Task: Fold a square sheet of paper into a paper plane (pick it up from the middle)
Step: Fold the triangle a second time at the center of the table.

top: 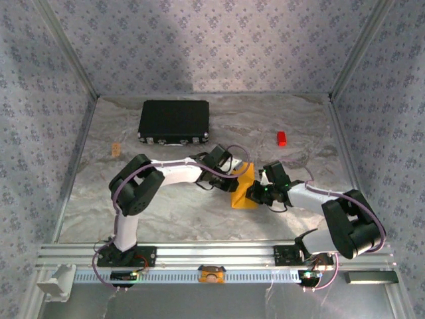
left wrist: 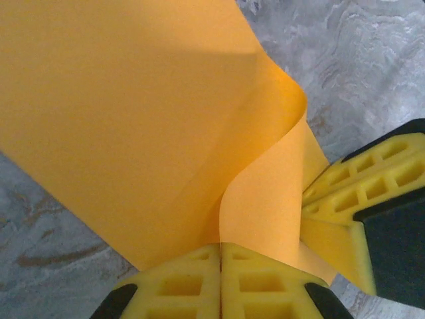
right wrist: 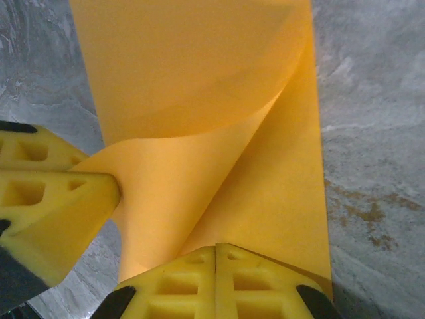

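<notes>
**Top view.** Both arms reach inward and meet above the table, slightly right of its middle. The paper sits between them, curled rather than flat. The left gripper is at its far-left side and the right gripper at its near-right side. Whether the paper's lower edge touches the table cannot be told from this angle. The black case lies at the far side, left of centre. The red block lies far right. Both are well apart from the paper.

**Left wrist view.** The left gripper's jaws are pressed flat together on one edge of the paper. From them the sheet rises in an S-shaped curl, and its wide upper part spreads away over the grey marbled table. Just beside, at the right, the right gripper's fingers pinch the same sheet.

**Right wrist view.** The right gripper's jaws are likewise clamped together on the paper's near edge. The sheet bows away from them in a loose roll. At the left, the left gripper's fingers grip the paper's side, their tip against the curled part.
</notes>
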